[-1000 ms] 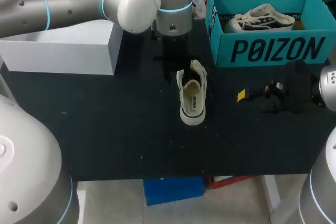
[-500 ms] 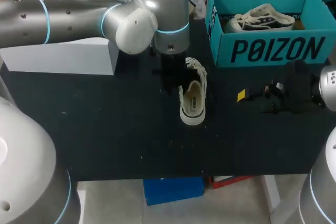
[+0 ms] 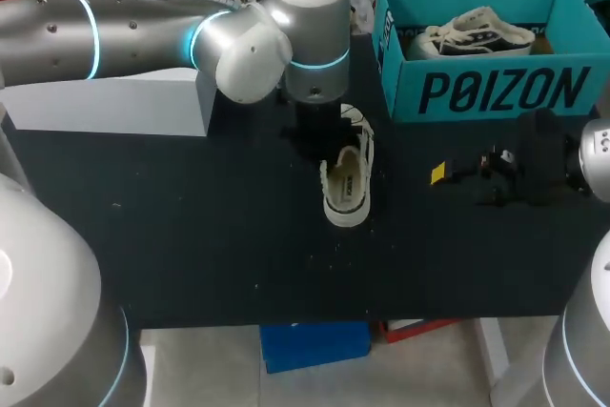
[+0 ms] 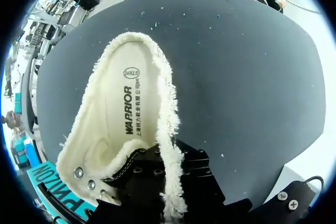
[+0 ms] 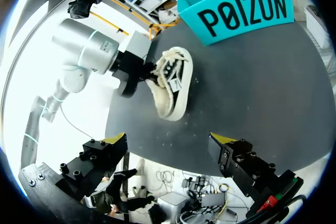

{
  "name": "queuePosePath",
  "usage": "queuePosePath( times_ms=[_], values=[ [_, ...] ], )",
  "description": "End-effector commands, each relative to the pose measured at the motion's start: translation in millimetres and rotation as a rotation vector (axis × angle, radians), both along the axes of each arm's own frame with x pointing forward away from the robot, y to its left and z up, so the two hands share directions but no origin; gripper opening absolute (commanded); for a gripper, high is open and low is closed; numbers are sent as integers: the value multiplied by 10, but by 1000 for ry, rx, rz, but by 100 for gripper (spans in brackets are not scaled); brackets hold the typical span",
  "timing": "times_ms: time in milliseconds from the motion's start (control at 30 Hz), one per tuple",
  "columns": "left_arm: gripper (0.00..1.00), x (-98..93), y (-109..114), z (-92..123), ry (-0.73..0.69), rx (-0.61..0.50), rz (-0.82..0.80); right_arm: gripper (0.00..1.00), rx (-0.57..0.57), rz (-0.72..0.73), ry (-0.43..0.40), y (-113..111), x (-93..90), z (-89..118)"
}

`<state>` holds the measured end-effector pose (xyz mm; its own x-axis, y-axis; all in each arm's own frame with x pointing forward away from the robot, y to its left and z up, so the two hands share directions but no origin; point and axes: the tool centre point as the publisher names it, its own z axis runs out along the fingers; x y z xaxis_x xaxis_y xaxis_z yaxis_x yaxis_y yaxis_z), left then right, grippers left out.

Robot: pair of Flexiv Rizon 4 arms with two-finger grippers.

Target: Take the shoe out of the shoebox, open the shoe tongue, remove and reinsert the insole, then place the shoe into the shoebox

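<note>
The left arm's grey wrist (image 3: 310, 26) has come nearer over the dark surface (image 3: 191, 216) and now stands above the toe end of the cream fleece-lined canvas shoe with a white rubber sole (image 3: 345, 178). The left gripper (image 4: 167, 163) has reached the shoe's fleecy side rim, its black fingers (image 4: 197, 174) on either side. The shoe still stands on its sole, heel swung slightly leftward.

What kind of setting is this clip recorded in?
Probably a robot lab test bench: left arm and right arm at a black table, with a white shoe beside a teal shoebox holding a second shoe.
</note>
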<state>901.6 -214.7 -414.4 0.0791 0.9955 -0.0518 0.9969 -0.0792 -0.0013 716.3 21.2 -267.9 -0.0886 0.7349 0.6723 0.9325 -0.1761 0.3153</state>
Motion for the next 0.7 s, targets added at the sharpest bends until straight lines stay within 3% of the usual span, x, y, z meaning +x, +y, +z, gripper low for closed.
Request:
queuePosePath(
  times_ms=[33, 300, 567, 700],
  values=[
    [0, -27, 8, 90, 37, -36, -4, 100, -3, -1, 2, 9, 3, 2],
    [0, -88, 15, 913, 54, -75, -19, 100, -3, -1, 2, 9, 3, 2],
    [0, 32, 137, 1873, -94, -60, 20, 100, -3, -1, 2, 9, 3, 2],
    [0, 48, 273, 2255, -156, -73, 58, 100, -3, -1, 2, 9, 3, 2]
  ],
)
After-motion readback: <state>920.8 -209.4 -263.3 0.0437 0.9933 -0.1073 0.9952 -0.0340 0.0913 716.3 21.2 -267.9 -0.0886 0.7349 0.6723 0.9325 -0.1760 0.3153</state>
